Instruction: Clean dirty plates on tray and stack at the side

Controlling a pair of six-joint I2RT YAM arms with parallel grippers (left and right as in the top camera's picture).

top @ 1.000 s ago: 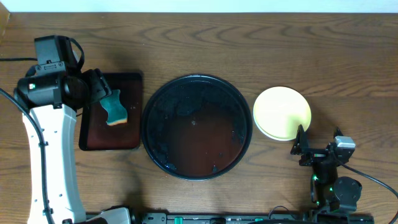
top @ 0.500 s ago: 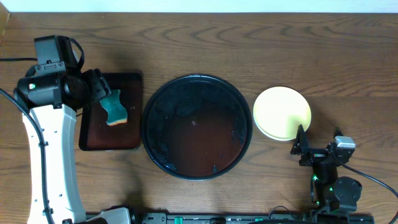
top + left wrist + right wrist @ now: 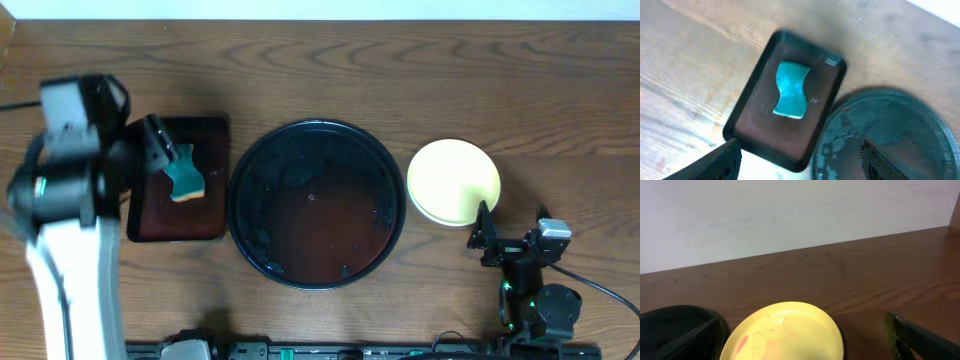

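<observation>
Table contents, one moment

1. Round black tray (image 3: pixel 234 205): sitting mid-table, its glossy floor carrying wet streaks and droplets

2. Yellow plate (image 3: pixel 453 180): lying off the round tray, on the table just beside its right rim and topping a stack. A pale edge is peeking out beneath it, and how many plates are lying under it cannot be told. A faint reddish smear is showing on its face in the right wrist view

3. Rectangular black tray (image 3: pixel 150 225): lying just left of the round tray, not touching it

4. Sponge (image 3: pixel 185 175): teal with an orange edge, lying on the rectangular tray and clear of the fingers

5. Left gripper (image 3: pixel 800 150): hanging above the rectangular tray with its fingers spread wide and gripping nothing. Its arm is appearing blurred in the overhead view

6. Right gripper (image 3: pixel 513 224): hanging near the table's front edge, just in front of the plate stack. Its fingers are spread wide, gripping nothing and pointing toward the yellow plate
</observation>
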